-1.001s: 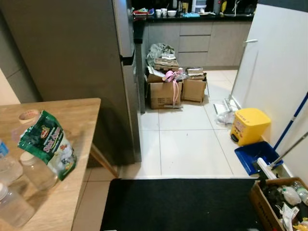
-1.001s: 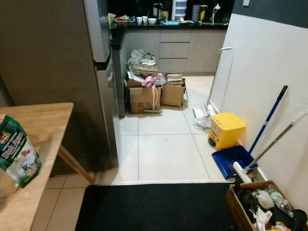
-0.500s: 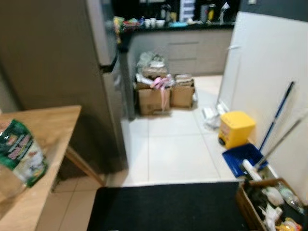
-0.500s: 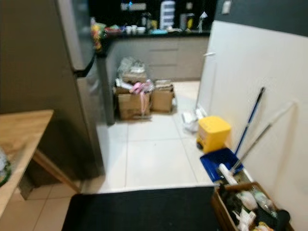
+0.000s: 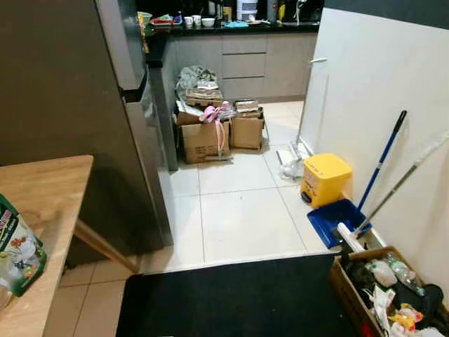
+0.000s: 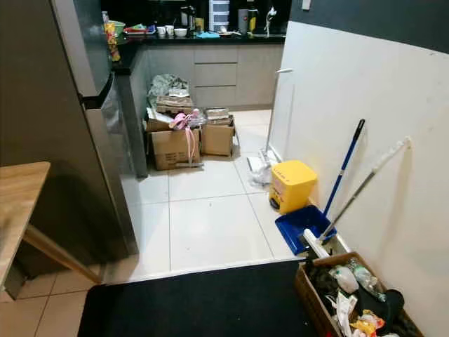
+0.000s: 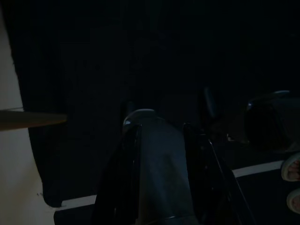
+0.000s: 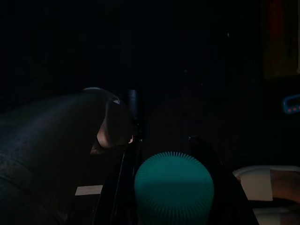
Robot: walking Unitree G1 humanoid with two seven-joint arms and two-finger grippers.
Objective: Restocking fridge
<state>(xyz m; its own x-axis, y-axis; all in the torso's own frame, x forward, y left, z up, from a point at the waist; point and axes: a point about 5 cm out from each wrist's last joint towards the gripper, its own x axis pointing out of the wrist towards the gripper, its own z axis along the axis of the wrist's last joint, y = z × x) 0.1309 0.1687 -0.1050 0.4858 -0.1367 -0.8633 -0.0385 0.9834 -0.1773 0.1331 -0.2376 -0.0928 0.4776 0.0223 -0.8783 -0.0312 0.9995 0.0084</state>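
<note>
Right gripper (image 8: pixel 171 154) pinches a bottle with a teal cap (image 8: pixel 174 187); left gripper (image 7: pixel 161 140) is clamped on a dark bottle (image 7: pixel 159 173). We carry both low, likely for walking. Fridge (image 5: pixel 105 105), door closed, stands ahead-left beside the wooden table (image 5: pixel 42 203); snack bag (image 5: pixel 17 246) waits there.

Head views evenly lit, sharp — wrist views nearly black

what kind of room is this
Most likely a home kitchen. A tall grey fridge stands on the left, a dark countertop with cups and grey drawers runs along the back, and cardboard boxes, a yellow pedal bin and a blue dustpan sit on the white tiled floor.
</note>
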